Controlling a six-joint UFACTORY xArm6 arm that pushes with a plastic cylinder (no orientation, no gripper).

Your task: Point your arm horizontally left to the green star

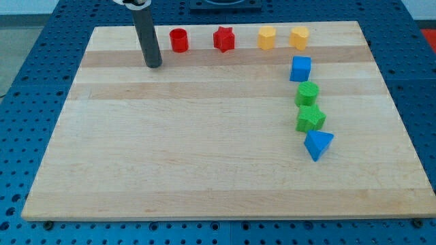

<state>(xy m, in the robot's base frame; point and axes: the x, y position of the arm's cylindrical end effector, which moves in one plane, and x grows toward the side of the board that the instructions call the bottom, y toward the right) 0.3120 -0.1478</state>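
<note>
Green star (310, 118) at desk (204, 170) right side, third in column: blue cube (300, 69), green cylinder (307, 93) above, blue triangular block (318, 144) below. Tip (154, 65) far off at about 10 o'clock from star (star toward 4 o'clock from tip), near red cylinder (178, 40). Target spot at star's 9 o'clock, unoccupied. Tool: plain rod, no jaws, touching nothing.

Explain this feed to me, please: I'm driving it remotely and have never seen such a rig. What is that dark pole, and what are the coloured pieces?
There is one camera view, looking down on a wooden board. The dark pole is my rod; my tip rests on the board near the top left and holds nothing. Along the top sit a red cylinder, a red star and two yellow blocks. Down the right run a blue cube, a green block, the green star and a blue block. My tip is far left of them.
</note>
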